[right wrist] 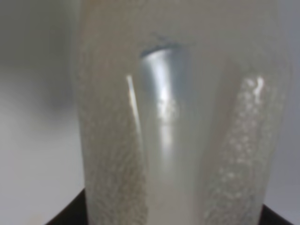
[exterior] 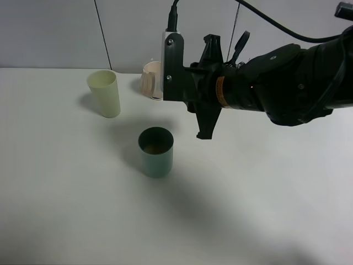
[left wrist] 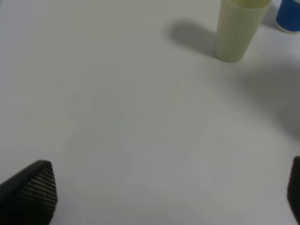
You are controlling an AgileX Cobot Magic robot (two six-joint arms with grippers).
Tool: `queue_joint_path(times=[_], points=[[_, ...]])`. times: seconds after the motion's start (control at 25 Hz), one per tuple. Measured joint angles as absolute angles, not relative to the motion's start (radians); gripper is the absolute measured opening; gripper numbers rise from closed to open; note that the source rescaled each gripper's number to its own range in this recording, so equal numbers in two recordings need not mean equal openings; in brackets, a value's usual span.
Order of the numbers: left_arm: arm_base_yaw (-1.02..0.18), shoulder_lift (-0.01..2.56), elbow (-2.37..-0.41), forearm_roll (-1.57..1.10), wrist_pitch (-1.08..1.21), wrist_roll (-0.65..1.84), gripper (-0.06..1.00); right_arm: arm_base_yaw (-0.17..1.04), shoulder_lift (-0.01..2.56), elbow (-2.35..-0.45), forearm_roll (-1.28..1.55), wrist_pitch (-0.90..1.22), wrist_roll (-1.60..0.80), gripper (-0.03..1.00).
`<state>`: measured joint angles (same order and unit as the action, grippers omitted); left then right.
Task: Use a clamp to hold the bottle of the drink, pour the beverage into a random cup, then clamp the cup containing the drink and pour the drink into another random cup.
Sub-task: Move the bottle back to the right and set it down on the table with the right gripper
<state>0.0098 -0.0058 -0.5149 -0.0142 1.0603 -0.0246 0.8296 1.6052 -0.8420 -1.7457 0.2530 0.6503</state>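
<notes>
My right gripper point(exterior: 165, 74) reaches in from the right and is shut on the pale, translucent bottle point(exterior: 149, 78), held above the table behind the dark green cup point(exterior: 155, 152). The bottle point(right wrist: 173, 122) fills the right wrist view, so its mouth is hidden. Brownish drink shows at the bottom of the green cup. A pale yellow cup point(exterior: 105, 93) stands upright to the left and appears again as the yellow cup point(left wrist: 236, 30) in the left wrist view. My left gripper point(left wrist: 161, 190) is open over bare table, far from the cups, and is outside the high view.
A blue object point(left wrist: 288, 16) is cut off by the frame edge beyond the yellow cup. The white table point(exterior: 66, 210) stretches toward the front. A grey wall point(exterior: 55, 33) runs along the table's back edge.
</notes>
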Motion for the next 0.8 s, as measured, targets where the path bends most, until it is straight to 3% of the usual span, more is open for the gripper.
queue_joint_path(times=[0.36,0.8], points=[[0.01,-0.006,-0.515,-0.014,1.06,-0.025,1.0,0.813,1.605,-0.842,-1.745,0.283,0.894,0.04],[0.01,-0.006,-0.515,-0.014,1.06,-0.025,1.0,0.621,1.605,-0.842,-1.745,0.214,1.199,0.04]])
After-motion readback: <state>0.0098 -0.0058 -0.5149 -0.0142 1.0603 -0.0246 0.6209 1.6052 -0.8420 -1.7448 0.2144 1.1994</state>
